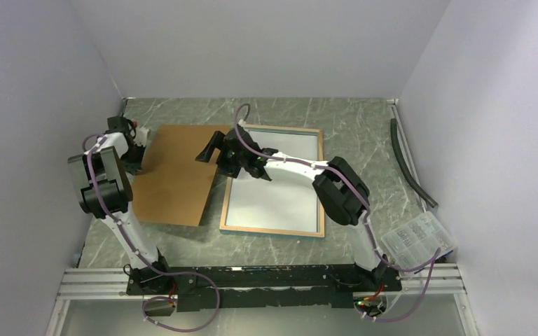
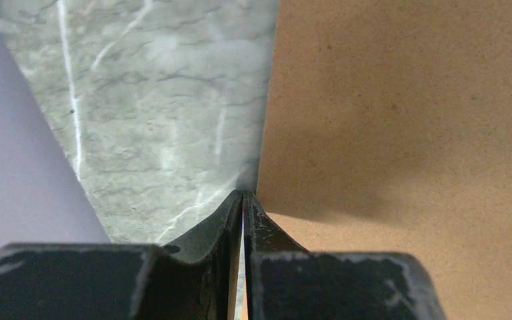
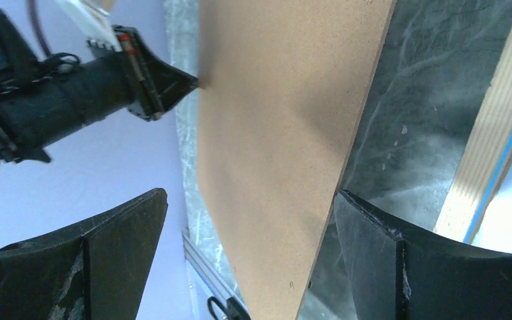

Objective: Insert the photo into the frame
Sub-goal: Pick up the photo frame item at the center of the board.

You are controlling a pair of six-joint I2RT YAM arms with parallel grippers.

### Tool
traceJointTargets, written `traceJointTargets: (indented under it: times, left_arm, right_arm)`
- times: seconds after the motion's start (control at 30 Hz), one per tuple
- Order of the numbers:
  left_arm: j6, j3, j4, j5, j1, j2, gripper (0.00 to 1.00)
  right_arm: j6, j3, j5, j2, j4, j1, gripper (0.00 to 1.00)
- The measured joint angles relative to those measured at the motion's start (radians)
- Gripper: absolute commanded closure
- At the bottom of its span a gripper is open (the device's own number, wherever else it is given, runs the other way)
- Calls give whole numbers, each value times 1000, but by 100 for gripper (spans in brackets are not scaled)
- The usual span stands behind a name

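Note:
The frame (image 1: 272, 231) lies face down right of centre, its pale wood rim up, around a whitish surface; its rim (image 3: 500, 133) shows in the right wrist view. The photo is hidden. Left of the frame lies a flat brown backing board (image 1: 178, 175). My left gripper (image 1: 140, 164) is at the board's left edge. In its wrist view the left gripper (image 2: 243, 195) is shut on that thin edge of the board (image 2: 400, 120). My right gripper (image 1: 214, 150) hangs open at the board's right edge near the frame's far left corner. The board's right edge is between the open fingers of the right gripper (image 3: 250, 200), not gripped.
A clear plastic packet (image 1: 420, 241) lies at the near right and a black hose (image 1: 410, 164) runs along the right wall. Walls close in on three sides. An aluminium rail (image 1: 252, 276) runs along the front edge, by the arm bases.

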Motion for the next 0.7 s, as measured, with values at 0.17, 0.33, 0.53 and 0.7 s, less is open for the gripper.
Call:
traceJointTargets:
  times: [0.17,0.33,0.53,0.7]
  left_arm:
    - [4,-8,-13,-13,-64,-6,89]
    - [4,-8,-36,-11,-125,-9,89]
    - [2,-5,-77,-7,-207,-11,89]
    - [-10,1,-120,21,-266,-13,89]
  right_arm:
    - [15,-98,10,-106,57,-20,0]
    - [50,-234,21,-195,140,-47,0]
    - [86,-411,21,-276,187,-84,0]
    - [103,-545,22,-347,207,-120,0]
